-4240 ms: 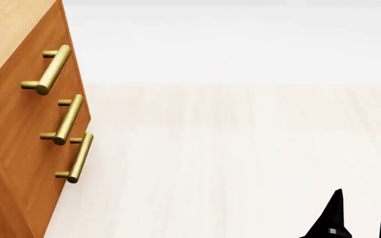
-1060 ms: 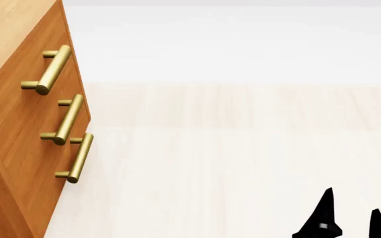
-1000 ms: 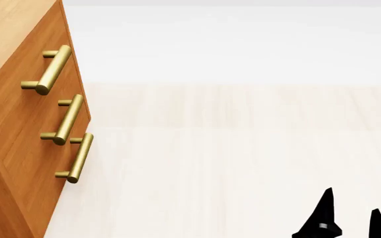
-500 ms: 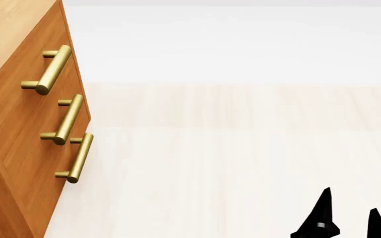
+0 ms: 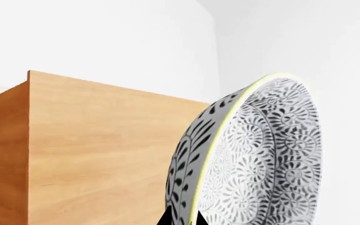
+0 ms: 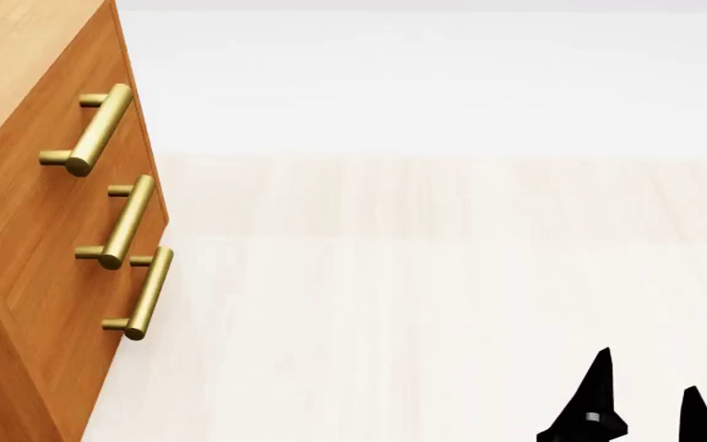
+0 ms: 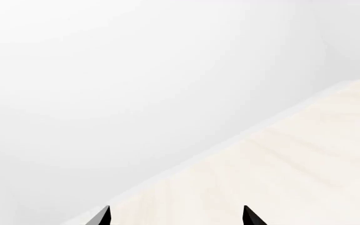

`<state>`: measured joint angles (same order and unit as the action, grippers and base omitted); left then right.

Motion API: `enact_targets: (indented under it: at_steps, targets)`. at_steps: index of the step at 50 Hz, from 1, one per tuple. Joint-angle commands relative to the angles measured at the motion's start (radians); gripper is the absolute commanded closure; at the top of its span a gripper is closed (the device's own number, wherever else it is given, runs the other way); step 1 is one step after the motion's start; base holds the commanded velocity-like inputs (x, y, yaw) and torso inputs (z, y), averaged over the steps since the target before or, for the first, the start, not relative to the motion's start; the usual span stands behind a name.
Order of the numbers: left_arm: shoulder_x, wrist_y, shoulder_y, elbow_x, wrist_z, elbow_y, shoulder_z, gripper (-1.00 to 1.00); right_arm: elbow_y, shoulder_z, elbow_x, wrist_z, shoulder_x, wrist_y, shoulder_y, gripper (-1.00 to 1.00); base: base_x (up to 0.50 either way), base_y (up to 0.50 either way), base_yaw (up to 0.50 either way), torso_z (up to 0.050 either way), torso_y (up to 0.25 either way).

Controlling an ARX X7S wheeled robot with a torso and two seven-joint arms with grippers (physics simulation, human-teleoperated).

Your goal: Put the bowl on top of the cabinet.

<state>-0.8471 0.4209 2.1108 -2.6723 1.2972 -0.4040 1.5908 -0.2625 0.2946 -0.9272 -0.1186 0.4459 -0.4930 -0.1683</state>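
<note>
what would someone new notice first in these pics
First, the deep round white ceramic bowl with its dense dark-grey floral pattern, tipped on edge and pinched at its rim by the left pincer, filling the left wrist view. Behind it stands the large orange-brown wooden cabinet; the head view shows its brass-gold bar handles at left and the open right pincer at bottom right.

White bowl carries dark-grey floral medallions and a pale rim; beside it, the orange-brown cabinet has brass-gold handles.
</note>
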Motion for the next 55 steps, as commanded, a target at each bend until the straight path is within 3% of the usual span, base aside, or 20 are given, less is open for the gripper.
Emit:
enact_targets:
  at_steps: [1,33,37,42,48,55]
  targets:
    - [0.055,-0.094,-0.02,-0.003,-0.072,-0.096,-0.032,1.0,-0.008,-0.017,0.006,0.041,-0.014,0.007,-0.005,-1.0,0.0,0.0,0.0,0.0,0.0]
    - [0.05,-0.108,-0.114,-0.017,-0.128,-0.144,-0.05,1.0,-0.05,-0.008,0.023,0.048,-0.031,0.014,-0.03,-1.0,0.0,0.0,0.0,0.0,0.001]
    - [0.075,-0.191,-0.125,-0.047,-0.134,-0.21,-0.049,1.0,-0.048,-0.009,0.023,0.047,-0.03,0.015,-0.029,-1.0,0.0,0.0,0.0,0.0,0.0]
    - [0.086,-0.188,-0.13,-0.045,-0.138,-0.223,-0.051,1.0,-0.043,-0.012,0.02,0.045,-0.027,0.014,-0.025,-1.0,0.0,0.0,0.0,0.0,0.0]
    - [0.144,-0.344,-0.127,-0.076,-0.154,-0.372,-0.044,1.0,-0.037,-0.016,0.019,0.043,-0.024,0.013,-0.021,-1.0,0.0,0.0,0.0,0.0,0.002]
    - [0.146,-0.341,-0.143,-0.072,-0.164,-0.372,-0.047,1.0,-0.042,-0.017,0.02,0.043,-0.026,0.012,-0.024,-1.0,0.0,0.0,0.0,0.0,0.0]
